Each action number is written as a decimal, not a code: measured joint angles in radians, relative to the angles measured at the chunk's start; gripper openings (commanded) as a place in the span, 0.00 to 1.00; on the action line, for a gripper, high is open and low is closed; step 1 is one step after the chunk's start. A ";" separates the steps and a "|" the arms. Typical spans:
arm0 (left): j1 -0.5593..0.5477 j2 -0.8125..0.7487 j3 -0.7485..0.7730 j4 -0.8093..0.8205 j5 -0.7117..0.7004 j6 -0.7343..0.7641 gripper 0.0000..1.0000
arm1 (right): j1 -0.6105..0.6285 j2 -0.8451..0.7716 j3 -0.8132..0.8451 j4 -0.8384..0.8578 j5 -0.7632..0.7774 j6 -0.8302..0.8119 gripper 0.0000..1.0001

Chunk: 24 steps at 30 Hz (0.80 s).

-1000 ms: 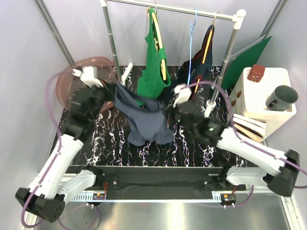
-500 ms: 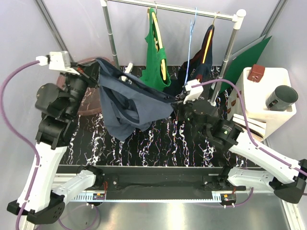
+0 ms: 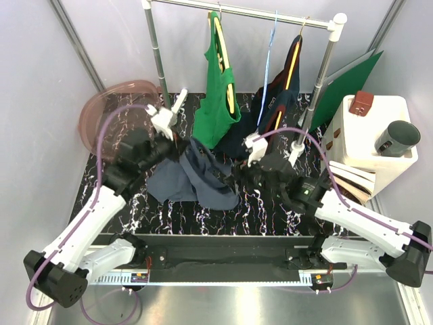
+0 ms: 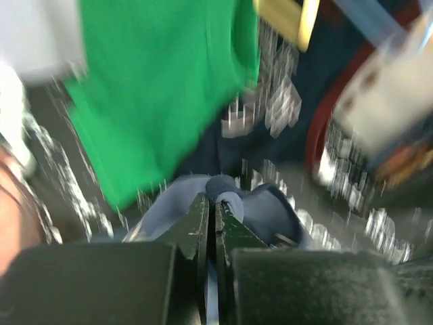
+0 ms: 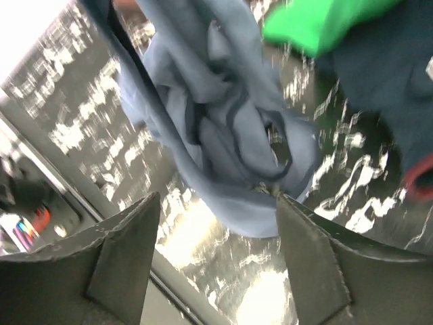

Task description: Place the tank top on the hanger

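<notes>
Left hand (image 4: 215,206): your fingers pinched shut on a fold of the tank top (image 3: 199,181)
Tank top: bunched on the counter (image 3: 162,210), between your two hands
Right hand (image 5: 216,200): fingers spread wide, just beside the cloth
Hanger (image 3: 268,64): on the rail (image 3: 243,9), between green top (image 3: 220,88) and navy top (image 3: 281,91)

The top view is bright, evenly lit and sharp, with a pale sheen along the steel strip (image 3: 223,305) at the near edge. The left wrist view is heavily smeared by motion. The green top (image 4: 162,95) and the table's (image 4: 61,169) white veins streak, and only the left claw (image 4: 211,203) looks fairly crisp. The right wrist view is soft too: the tank top (image 5: 223,135) is blurred, and white glare burns out patches of table.
</notes>
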 measured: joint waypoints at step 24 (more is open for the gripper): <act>-0.025 -0.107 -0.230 0.014 0.173 0.076 0.00 | 0.000 0.451 -0.129 0.423 -0.002 -0.246 0.83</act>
